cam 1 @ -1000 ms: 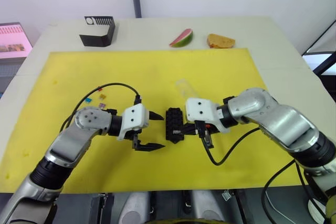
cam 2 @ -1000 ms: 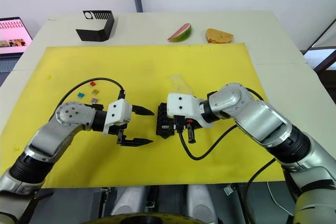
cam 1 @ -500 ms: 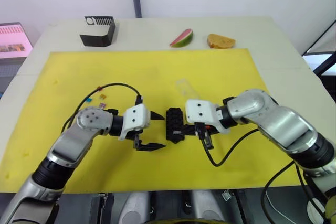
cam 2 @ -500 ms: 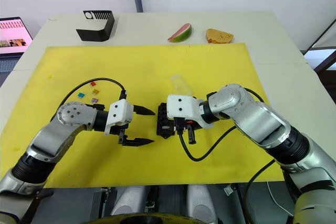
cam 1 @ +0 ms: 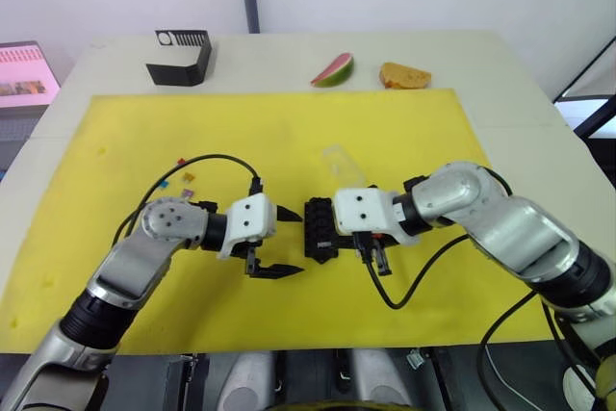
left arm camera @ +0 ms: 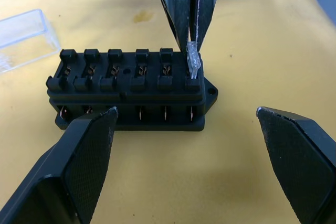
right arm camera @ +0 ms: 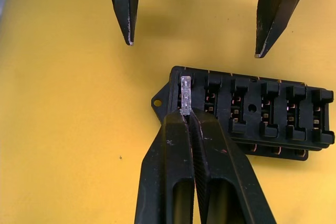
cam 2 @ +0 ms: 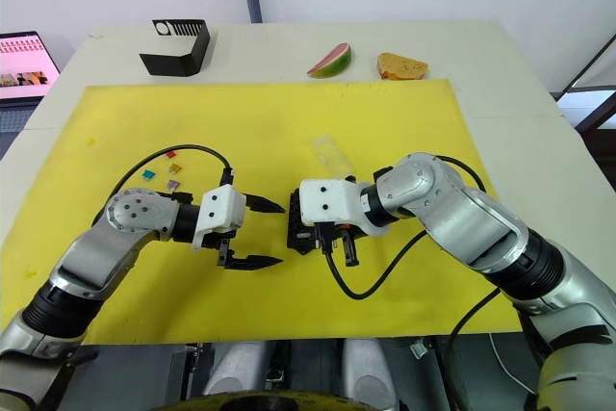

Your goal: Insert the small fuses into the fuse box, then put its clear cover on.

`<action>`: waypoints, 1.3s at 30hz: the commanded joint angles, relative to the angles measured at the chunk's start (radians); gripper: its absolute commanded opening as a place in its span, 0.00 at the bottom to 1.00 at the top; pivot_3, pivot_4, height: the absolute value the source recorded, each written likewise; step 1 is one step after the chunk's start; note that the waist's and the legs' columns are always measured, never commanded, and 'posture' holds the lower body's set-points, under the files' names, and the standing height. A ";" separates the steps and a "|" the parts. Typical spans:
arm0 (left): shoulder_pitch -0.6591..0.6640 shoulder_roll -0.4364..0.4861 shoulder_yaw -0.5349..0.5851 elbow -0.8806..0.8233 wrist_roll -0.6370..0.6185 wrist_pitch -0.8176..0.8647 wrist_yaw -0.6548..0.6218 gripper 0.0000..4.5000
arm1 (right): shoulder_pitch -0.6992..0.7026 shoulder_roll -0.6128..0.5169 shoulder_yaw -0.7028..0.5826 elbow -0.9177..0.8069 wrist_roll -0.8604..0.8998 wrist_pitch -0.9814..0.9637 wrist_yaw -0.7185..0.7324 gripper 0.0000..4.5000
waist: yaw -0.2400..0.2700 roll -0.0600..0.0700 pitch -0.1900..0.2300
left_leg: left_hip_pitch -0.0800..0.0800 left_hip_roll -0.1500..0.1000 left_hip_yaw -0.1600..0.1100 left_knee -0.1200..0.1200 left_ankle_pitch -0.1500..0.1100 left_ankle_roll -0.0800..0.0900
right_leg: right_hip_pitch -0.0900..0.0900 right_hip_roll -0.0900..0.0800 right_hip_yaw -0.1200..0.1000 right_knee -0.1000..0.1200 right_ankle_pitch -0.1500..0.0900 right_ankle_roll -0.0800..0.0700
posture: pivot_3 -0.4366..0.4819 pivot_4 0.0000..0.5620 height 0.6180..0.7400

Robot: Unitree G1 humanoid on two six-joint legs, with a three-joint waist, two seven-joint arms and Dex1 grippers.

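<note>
- yellow mat (cam 1: pixel 289 132) carries the fuse box (cam 1: pixel 319 228) at its middle
- left gripper (cam 1: pixel 279 241) gapes wide beside the box
- right gripper (right arm camera: pixel 185 116) pinches a whitish fuse (right arm camera: pixel 186 94) at the box's end slot
- clear cover (cam 1: pixel 339 160) lies just behind

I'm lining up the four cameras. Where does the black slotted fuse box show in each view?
Left eye view: black slotted fuse box at mat centre, between the left gripper and right gripper.
Right eye view: same spot.
Left wrist view: across the middle.
Right wrist view: right of centre.
Shared landmark: the whitish clear fuse held at its end slot.
</note>
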 commanded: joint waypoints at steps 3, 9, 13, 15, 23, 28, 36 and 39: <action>-0.009 -0.007 -0.003 -0.017 0.003 -0.024 0.000 0.99 | -0.019 0.010 -0.017 -0.019 0.008 0.034 0.005 0.00 | 0.000 0.000 0.000 | 0.000 0.000 0.000 0.000 0.000 0.000 | 0.000 0.000 0.000 0.000 0.000 0.000 | 0.48 0.27 1.00; -0.011 -0.013 -0.008 -0.011 0.005 -0.030 0.000 0.99 | -0.028 0.005 -0.025 -0.039 0.026 0.098 0.004 0.00 | 0.000 0.000 0.000 | 0.000 0.000 0.000 0.000 0.000 0.000 | 0.000 0.000 0.000 0.000 0.000 0.000 | 0.48 0.27 1.00; -0.013 -0.025 -0.015 -0.012 0.008 -0.026 0.007 0.99 | -0.052 0.007 -0.035 -0.059 0.054 0.168 0.000 0.00 | 0.001 0.000 0.000 | 0.000 0.000 0.000 0.000 0.000 0.000 | 0.000 0.000 0.000 0.000 0.000 0.000 | 0.48 0.27 1.00; -0.016 -0.032 -0.018 -0.008 0.011 -0.027 0.009 0.99 | -0.065 0.008 -0.041 -0.066 0.068 0.200 -0.003 0.00 | 0.000 0.000 0.000 | 0.000 0.000 0.000 0.000 0.000 0.000 | 0.000 0.000 0.000 0.000 0.000 0.000 | 0.48 0.27 1.00; -0.030 -0.051 -0.024 0.015 0.020 -0.034 0.008 0.99 | -0.083 0.030 -0.024 -0.061 0.071 0.243 -0.054 0.00 | 0.000 0.000 0.000 | 0.000 0.000 0.000 0.000 0.000 0.000 | 0.000 0.000 0.000 0.000 0.000 0.000 | 0.48 0.27 1.00; -0.033 -0.059 -0.024 0.024 0.024 -0.039 0.009 0.99 | -0.075 0.004 0.003 -0.071 0.051 0.196 -0.045 0.00 | 0.000 0.000 0.000 | 0.000 0.000 0.000 0.000 0.001 -0.001 | 0.000 0.000 0.000 0.001 0.000 0.000 | 0.48 0.27 1.00; -0.031 -0.065 -0.022 0.020 0.029 -0.043 0.014 0.99 | -0.070 -0.018 0.018 -0.080 0.044 0.163 -0.030 0.00 | 0.000 0.000 0.000 | 0.000 0.000 0.000 0.000 0.001 -0.001 | 0.000 0.000 0.000 0.001 0.000 0.000 | 0.48 0.27 1.00; -0.033 -0.069 -0.023 0.012 0.028 -0.040 0.017 0.99 | -0.064 -0.021 0.018 -0.080 0.040 0.155 -0.031 0.00 | 0.000 0.000 0.000 | 0.000 0.000 0.000 0.000 0.001 -0.001 | 0.000 0.000 0.000 0.001 0.000 0.000 | 0.48 0.27 1.00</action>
